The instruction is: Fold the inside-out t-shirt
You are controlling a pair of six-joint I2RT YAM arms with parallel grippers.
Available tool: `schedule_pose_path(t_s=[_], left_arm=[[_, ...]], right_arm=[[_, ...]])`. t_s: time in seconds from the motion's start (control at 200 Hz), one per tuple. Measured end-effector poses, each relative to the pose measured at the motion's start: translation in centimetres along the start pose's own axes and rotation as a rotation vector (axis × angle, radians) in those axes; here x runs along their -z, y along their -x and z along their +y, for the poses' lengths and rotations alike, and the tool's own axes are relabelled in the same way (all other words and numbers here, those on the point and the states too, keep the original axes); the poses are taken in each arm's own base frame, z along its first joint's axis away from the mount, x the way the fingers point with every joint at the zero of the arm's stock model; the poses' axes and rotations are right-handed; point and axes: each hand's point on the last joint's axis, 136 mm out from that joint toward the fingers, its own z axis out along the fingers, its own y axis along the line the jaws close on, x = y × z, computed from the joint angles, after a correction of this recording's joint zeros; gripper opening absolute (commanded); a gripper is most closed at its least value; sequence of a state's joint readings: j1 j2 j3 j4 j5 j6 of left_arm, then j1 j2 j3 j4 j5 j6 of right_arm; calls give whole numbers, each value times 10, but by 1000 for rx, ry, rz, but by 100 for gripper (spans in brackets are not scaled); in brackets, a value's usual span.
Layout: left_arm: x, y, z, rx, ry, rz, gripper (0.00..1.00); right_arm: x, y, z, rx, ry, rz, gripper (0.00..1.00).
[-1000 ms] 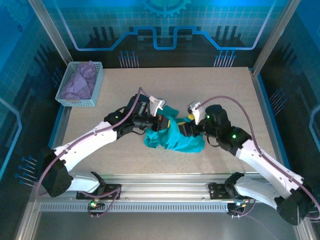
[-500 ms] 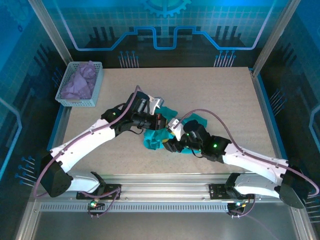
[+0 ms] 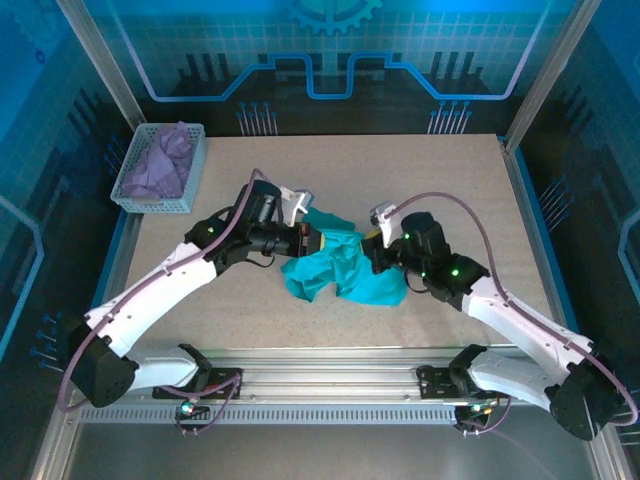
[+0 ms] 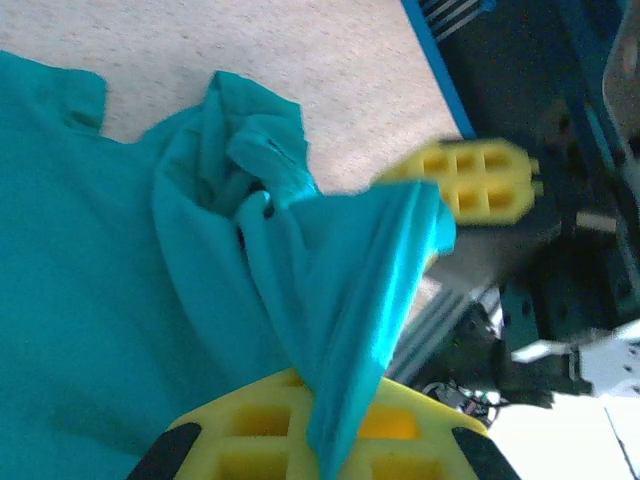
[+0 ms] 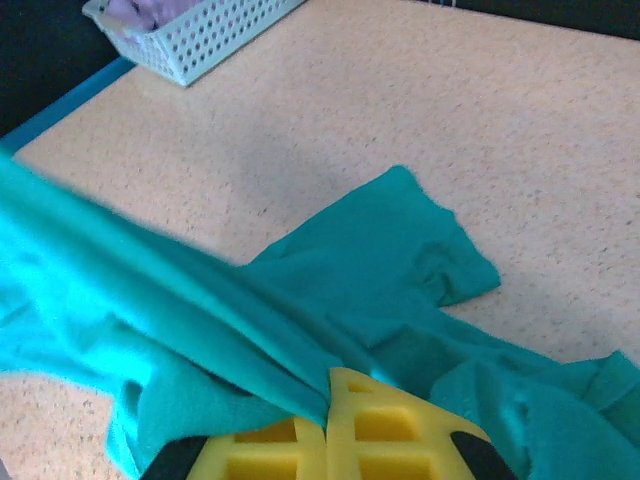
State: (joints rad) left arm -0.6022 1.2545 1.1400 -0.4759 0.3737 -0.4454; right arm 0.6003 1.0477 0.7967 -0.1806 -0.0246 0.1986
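Observation:
The teal-green t-shirt [image 3: 345, 272] lies crumpled in the middle of the table, held up between both arms. My left gripper [image 3: 313, 240] is shut on a fold at the shirt's upper left; a taut band of cloth [image 4: 350, 300] runs out from between its yellow fingers [image 4: 250, 430]. My right gripper [image 3: 372, 252] is shut on the shirt's upper right edge, and cloth [image 5: 200, 310] stretches away from its yellow fingers [image 5: 390, 430]. The rest of the shirt [image 5: 400, 250] rests on the table beneath. In the left wrist view the right gripper's yellow finger [image 4: 478, 180] shows behind the cloth.
A white basket [image 3: 160, 170] with lavender-purple cloth [image 3: 155, 165] stands at the back left corner, its edge [image 5: 200, 35] also in the right wrist view. Bare tan tabletop [image 3: 440, 180] surrounds the shirt. Metal frame posts rise at the table's sides.
The right gripper has swung back up and right from the shirt's lower front to its upper right edge, spreading the cloth wider. The left gripper shifted slightly left and back.

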Motion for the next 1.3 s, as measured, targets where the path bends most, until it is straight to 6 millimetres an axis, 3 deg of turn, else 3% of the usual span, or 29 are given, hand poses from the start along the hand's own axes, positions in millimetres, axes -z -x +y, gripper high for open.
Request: schedule_pose_path(t_s=[0.185,0.42,0.5,0.675,0.81,0.915,0.94,1.0,1.07,1.13,1.301], left_arm=[[0,0,-10,10,-67,-5,0],[0,4,-11,70,-79,-21,0],[0,4,-10,81,-76,-22,0],[0,6,-8,106,-64,-30,0],[0,6,-7,111,-61,-31,0],[0,6,-7,115,-58,-34,0],[0,6,-7,115,-56,-34,0],[0,7,-6,116,-51,-36,0],[0,7,-3,119,-36,-40,0],[0,7,1,123,-17,-46,0],[12,18,20,135,55,-112,0]], right_arm=[[2,6,-11,-4,-36,78,23],[19,-32,-35,9,-177,242,45],[32,-34,-20,63,-154,225,50],[48,-35,42,196,21,133,54],[34,-40,72,271,78,134,51],[14,-48,76,287,63,167,47],[8,-50,74,287,51,177,42],[-2,-55,71,281,23,200,19],[-7,-58,67,276,6,215,6],[-6,-52,64,251,19,192,0],[14,-16,49,97,156,35,0]])
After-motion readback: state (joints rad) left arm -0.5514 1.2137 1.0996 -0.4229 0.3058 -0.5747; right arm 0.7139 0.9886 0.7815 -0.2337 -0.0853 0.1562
